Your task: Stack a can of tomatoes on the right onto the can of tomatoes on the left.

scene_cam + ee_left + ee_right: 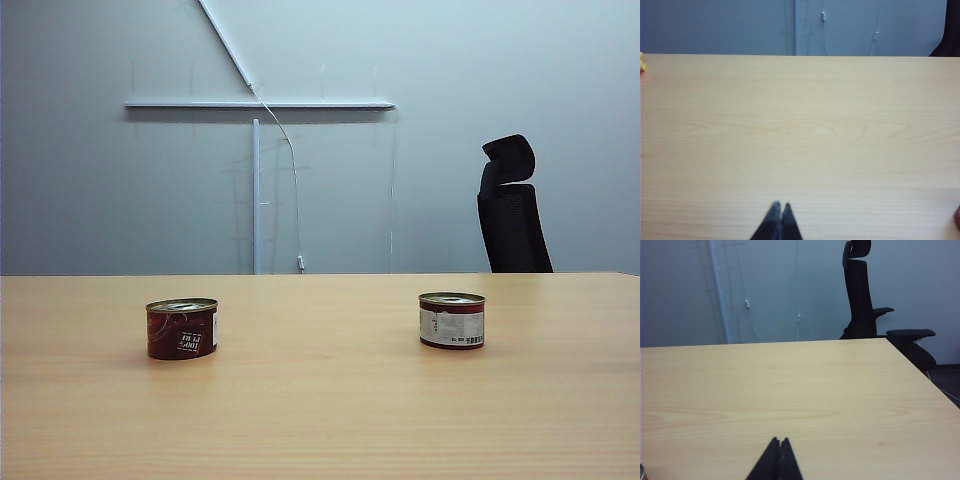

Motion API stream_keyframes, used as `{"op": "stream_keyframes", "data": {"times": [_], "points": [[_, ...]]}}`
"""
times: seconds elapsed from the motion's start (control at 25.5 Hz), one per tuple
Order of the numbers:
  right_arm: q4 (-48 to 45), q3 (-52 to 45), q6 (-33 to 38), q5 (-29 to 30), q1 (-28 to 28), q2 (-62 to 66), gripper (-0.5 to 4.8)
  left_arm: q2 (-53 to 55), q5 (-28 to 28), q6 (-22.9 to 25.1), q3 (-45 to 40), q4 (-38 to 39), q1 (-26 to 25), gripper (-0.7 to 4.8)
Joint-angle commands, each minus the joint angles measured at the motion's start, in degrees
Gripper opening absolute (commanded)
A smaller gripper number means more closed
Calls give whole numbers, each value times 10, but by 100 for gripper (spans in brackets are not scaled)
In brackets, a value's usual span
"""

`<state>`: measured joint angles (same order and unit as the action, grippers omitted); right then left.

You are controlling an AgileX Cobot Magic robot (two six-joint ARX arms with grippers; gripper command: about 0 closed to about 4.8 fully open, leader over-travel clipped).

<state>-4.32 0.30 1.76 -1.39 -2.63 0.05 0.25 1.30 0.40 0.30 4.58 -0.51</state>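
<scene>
We are seeing both arms parked back, nothing picked yet: left gripper (779, 206) and right gripper (778, 441) closed, empty, over bare table (320, 420). Right tomato can (452, 320) is sitting well apart from left tomato can (181, 328), both upright, ready for stacking.

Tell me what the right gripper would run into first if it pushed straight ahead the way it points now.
Probably nothing. The right gripper, shut, points across bare table toward the far edge; neither can lies ahead in its wrist view, though depth is hard to judge.
</scene>
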Motion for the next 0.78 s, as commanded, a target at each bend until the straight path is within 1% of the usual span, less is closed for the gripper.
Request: {"op": "stream_keyframes", "data": {"times": [0.04,0.35,0.47,0.63,0.71,0.78], "points": [[-9,-2,1,1,1,0,-1,1,0,0,2,-4,1,-4],[-10,-2,2,1,1,0,-1,1,0,0,2,-4,2,-4],[-16,-2,8,1,1,0,-1,1,-2,0,2,-4,13,-4],[-31,-2,93,1,1,0,-1,1,-2,0,2,-4,68,-4],[-34,-2,130,1,1,0,-1,5,-2,0,2,-4,117,-4],[-33,-2,151,2,1,0,-1,13,-2,0,2,-4,160,-4]]}}
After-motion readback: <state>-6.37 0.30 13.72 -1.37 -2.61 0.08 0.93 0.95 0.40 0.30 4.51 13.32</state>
